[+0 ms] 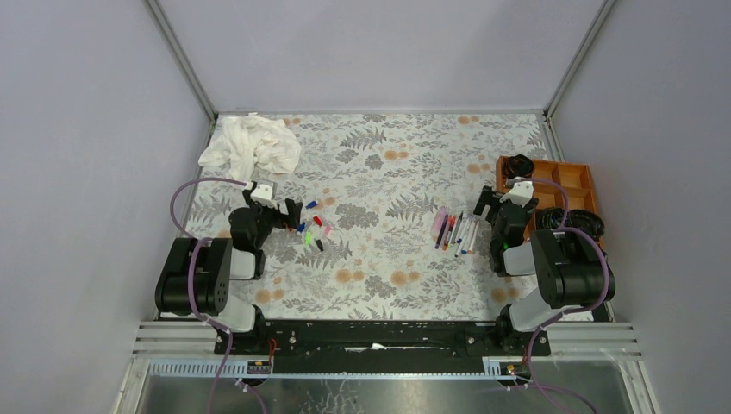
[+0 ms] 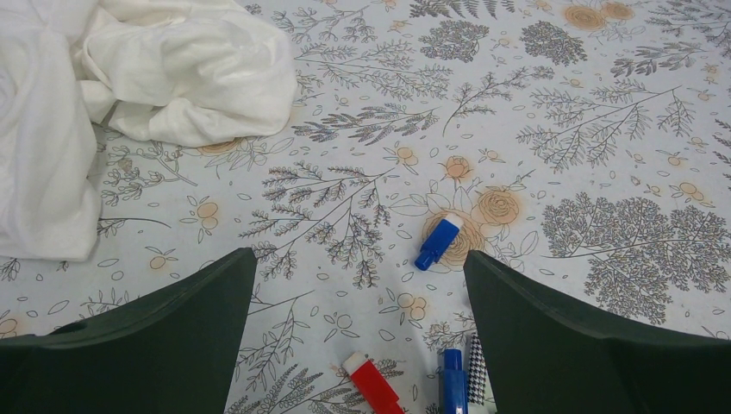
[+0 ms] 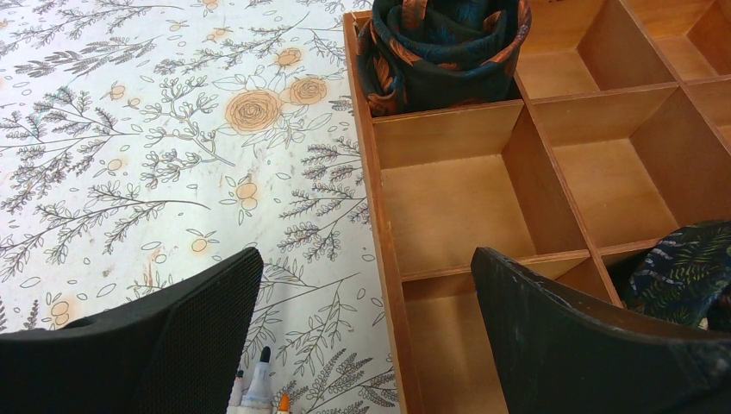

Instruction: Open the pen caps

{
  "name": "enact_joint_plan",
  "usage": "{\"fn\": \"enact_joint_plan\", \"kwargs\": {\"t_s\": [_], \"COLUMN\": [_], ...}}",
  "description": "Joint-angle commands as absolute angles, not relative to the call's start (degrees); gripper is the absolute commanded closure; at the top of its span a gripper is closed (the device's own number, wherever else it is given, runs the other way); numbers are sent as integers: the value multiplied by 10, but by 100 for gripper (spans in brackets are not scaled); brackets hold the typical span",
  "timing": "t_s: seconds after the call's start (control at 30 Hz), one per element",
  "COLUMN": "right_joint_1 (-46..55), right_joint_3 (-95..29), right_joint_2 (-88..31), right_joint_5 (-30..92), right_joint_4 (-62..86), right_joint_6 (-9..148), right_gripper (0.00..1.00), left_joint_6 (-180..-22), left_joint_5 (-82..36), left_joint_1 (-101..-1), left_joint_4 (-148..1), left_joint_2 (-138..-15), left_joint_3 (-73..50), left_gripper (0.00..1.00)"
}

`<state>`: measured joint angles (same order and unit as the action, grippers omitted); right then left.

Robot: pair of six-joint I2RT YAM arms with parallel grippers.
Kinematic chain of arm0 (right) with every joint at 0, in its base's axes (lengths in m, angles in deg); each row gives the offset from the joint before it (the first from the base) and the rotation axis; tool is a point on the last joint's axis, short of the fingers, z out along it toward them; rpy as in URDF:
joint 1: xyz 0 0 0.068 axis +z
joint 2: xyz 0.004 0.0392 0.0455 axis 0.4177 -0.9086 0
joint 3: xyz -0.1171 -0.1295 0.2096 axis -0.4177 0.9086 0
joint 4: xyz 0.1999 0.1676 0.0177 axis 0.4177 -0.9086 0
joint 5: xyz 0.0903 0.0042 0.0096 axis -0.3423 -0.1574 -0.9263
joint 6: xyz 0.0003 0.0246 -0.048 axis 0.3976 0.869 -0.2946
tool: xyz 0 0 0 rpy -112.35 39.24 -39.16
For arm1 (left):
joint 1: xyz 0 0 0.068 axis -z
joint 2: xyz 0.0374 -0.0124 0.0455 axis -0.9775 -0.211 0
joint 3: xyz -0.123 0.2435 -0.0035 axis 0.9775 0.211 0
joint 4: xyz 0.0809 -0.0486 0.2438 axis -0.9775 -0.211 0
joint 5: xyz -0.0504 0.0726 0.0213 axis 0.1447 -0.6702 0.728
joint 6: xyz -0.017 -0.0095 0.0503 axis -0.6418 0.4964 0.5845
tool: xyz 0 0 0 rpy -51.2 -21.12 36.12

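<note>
Lying flat, the blue cap [image 2: 438, 242] runs seven to one o'clock, pale end at one; left gripper [image 2: 358, 267] and right gripper [image 3: 366, 259] spread, empty.

Our left arm [image 1: 194, 278] folded at lower left of the top view, left gripper [image 1: 291, 210] spread wide, pointing inward, our right arm [image 1: 565, 269] folded at lower right, right gripper [image 1: 484, 203] equally wide, both holding nothing

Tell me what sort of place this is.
Probably a robotics lab cell: grey panel walls on metal framing, two robot arms bolted to a rail, pens and pen caps staged on a floral tablecloth.
</note>
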<state>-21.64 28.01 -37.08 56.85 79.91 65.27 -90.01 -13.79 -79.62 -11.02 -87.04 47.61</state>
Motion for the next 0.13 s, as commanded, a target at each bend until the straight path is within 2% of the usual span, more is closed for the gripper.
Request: {"fn": "enact_joint_plan", "kwargs": {"t_s": [0.0,0.1], "right_joint_1": [-217,-217], "right_joint_3": [282,282], "right_joint_2": [-360,-360], "right_joint_5": [559,559], "right_joint_4": [806,806], "right_joint_6": [659,659], "right_gripper": [0,0], "left_joint_6": [-896,-896], "left_joint_5": [-152,-152], "left_joint_1": [-794,-794], "left_joint_4": [-76,-74], "left_joint_2": [-872,-872], "left_joint_3": [469,470], "left_gripper": [1,1]}}
